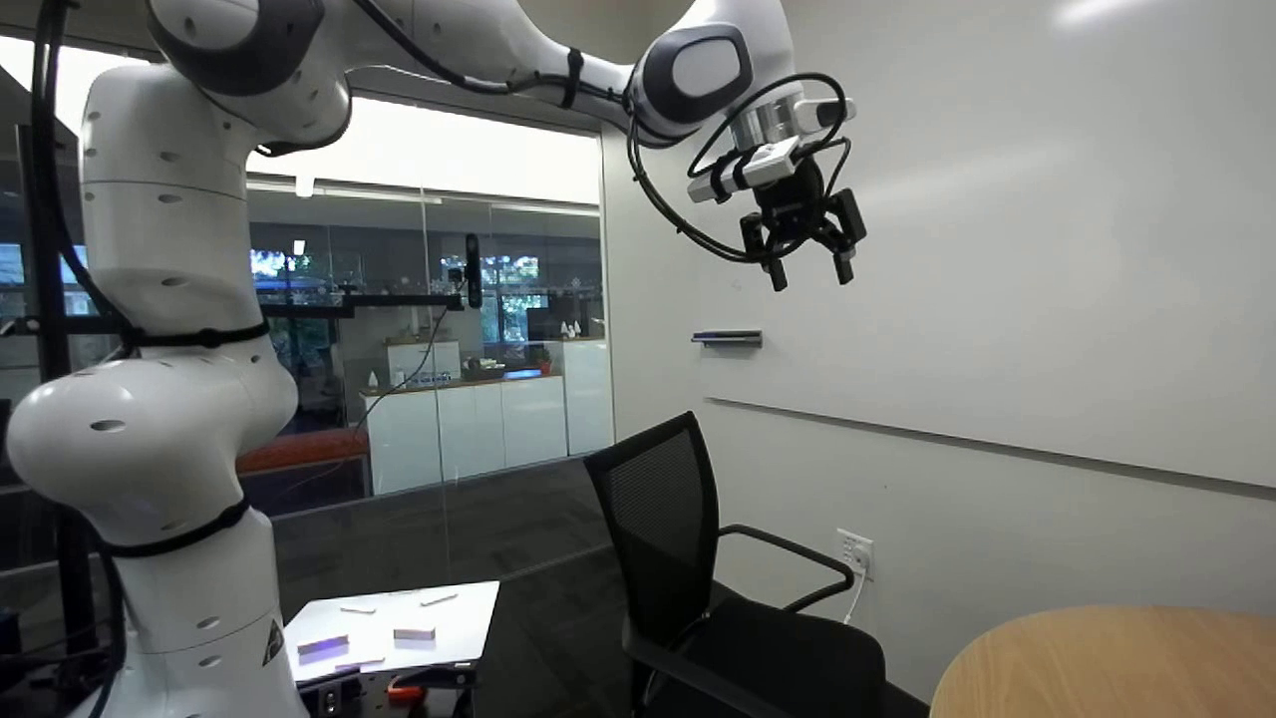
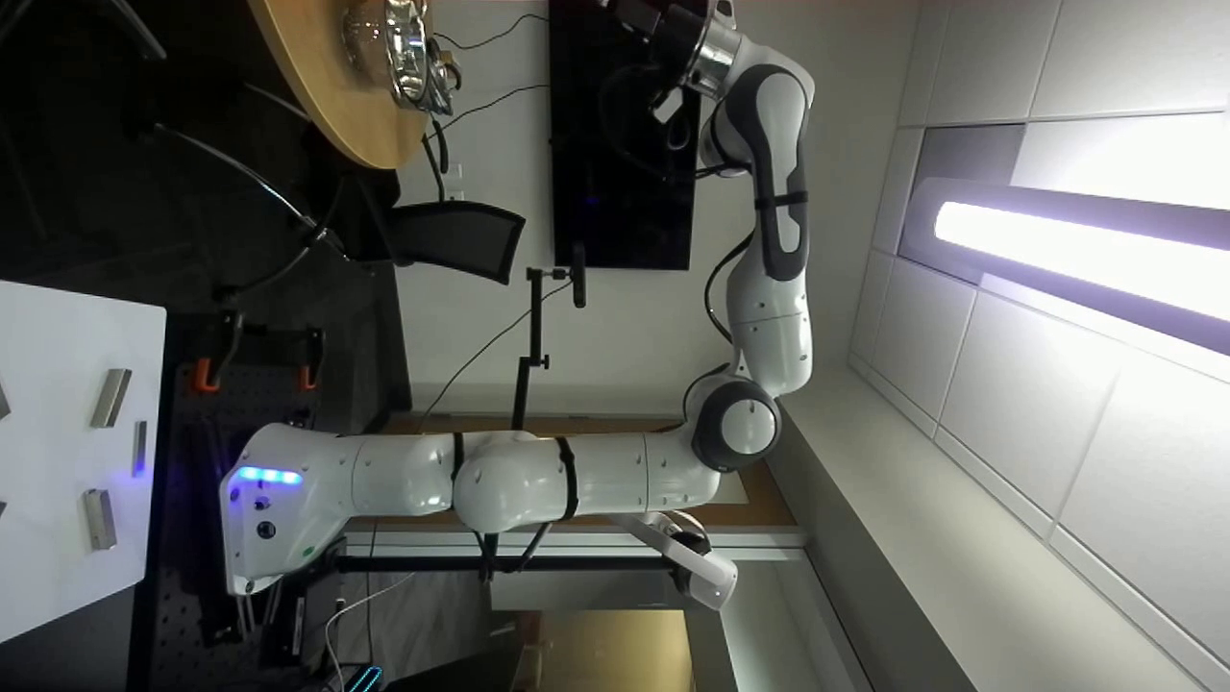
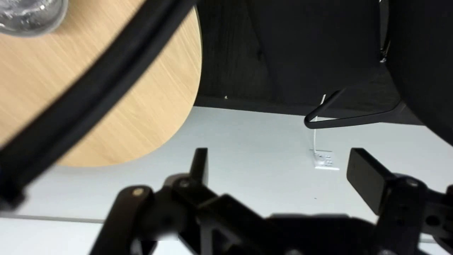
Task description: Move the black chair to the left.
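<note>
The black chair [image 1: 653,519] stands on the floor beside the wall, with its mesh backrest, thin armrests and dark seat showing in an exterior view. In an exterior view turned on its side, its backrest [image 2: 461,240] and base show beside the table. In the wrist view its seat [image 3: 318,46], one armrest and part of the backrest fill the upper right. My gripper [image 1: 809,279] is high above the chair, apart from it. Its fingers [image 3: 277,166] are spread wide in the wrist view with nothing between them. The fingertips are out of sight beyond an exterior view's top edge [image 2: 629,14].
A round wooden table [image 1: 1107,663] stands close to the chair's front, bearing a shiny glass-and-metal vessel [image 2: 394,53]. A white board [image 2: 58,471] with several small blocks lies by the robot's base. A whiteboard [image 1: 1047,249] hangs on the wall above an outlet [image 1: 855,551] with a cable.
</note>
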### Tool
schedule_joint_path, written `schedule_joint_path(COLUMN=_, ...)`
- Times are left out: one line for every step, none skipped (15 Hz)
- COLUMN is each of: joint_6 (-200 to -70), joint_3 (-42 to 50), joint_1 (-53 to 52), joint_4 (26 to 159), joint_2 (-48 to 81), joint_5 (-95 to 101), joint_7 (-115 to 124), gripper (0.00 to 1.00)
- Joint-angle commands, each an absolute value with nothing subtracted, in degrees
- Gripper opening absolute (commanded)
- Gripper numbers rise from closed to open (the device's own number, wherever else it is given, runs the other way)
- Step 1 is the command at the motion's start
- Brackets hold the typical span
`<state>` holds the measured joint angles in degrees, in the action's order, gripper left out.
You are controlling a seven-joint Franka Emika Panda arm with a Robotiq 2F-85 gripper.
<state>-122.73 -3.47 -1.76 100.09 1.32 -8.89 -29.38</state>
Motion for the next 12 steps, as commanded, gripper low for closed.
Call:
schedule_joint_path(joint_6=-124.07, joint_3=-2.67, joint_1=-1.70, joint_4=102.02, joint_2=0.55, joint_5=-8.85, joint_7=-27.18, gripper=1.00)
schedule_joint_path(joint_6=-125.28, joint_3=-2.25, joint_1=-1.45, joint_4=103.98, joint_2=-0.19, joint_5=-8.85, joint_7=-25.82, gripper=1.00)
schedule_joint_path(joint_6=-125.81, joint_3=-1.98, joint_1=-1.38, joint_4=105.21, joint_2=-0.72, joint_5=-8.83, joint_7=-25.16, gripper=1.00)
schedule_joint_path(joint_6=-126.06, joint_3=-1.88, joint_1=-1.38, joint_4=105.90, joint_2=-1.08, joint_5=-8.83, joint_7=-24.82, gripper=1.00)
schedule_joint_path(joint_6=-126.17, joint_3=-1.89, joint_1=-1.43, joint_4=106.21, joint_2=-1.30, joint_5=-8.83, joint_7=-24.41, gripper=1.00)
schedule_joint_path(joint_6=-126.18, joint_3=-1.92, joint_1=-1.48, joint_4=106.26, joint_2=-1.44, joint_5=-8.83, joint_7=-24.29, gripper=1.00)
schedule_joint_path(joint_6=-126.18, joint_3=-1.93, joint_1=-1.51, joint_4=106.26, joint_2=-1.53, joint_5=-8.83, joint_7=-24.28, gripper=1.00)
schedule_joint_path(joint_6=-126.18, joint_3=-1.93, joint_1=-1.51, joint_4=106.26, joint_2=-1.58, joint_5=-8.83, joint_7=-24.28, gripper=1.00)
schedule_joint_path(joint_6=-126.18, joint_3=-1.92, joint_1=-1.51, joint_4=106.26, joint_2=-1.61, joint_5=-8.83, joint_7=-24.28, gripper=1.00)
schedule_joint_path(joint_6=-126.18, joint_3=-1.92, joint_1=-1.51, joint_4=106.26, joint_2=-1.61, joint_5=-8.83, joint_7=-24.28, gripper=1.00)
schedule_joint_path(joint_6=-126.18, joint_3=-1.92, joint_1=-1.51, joint_4=106.27, joint_2=-1.61, joint_5=-8.83, joint_7=-24.28, gripper=1.00)
schedule_joint_path(joint_6=-126.18, joint_3=-1.92, joint_1=-1.51, joint_4=106.27, joint_2=-1.61, joint_5=-8.83, joint_7=-24.28, gripper=1.00)
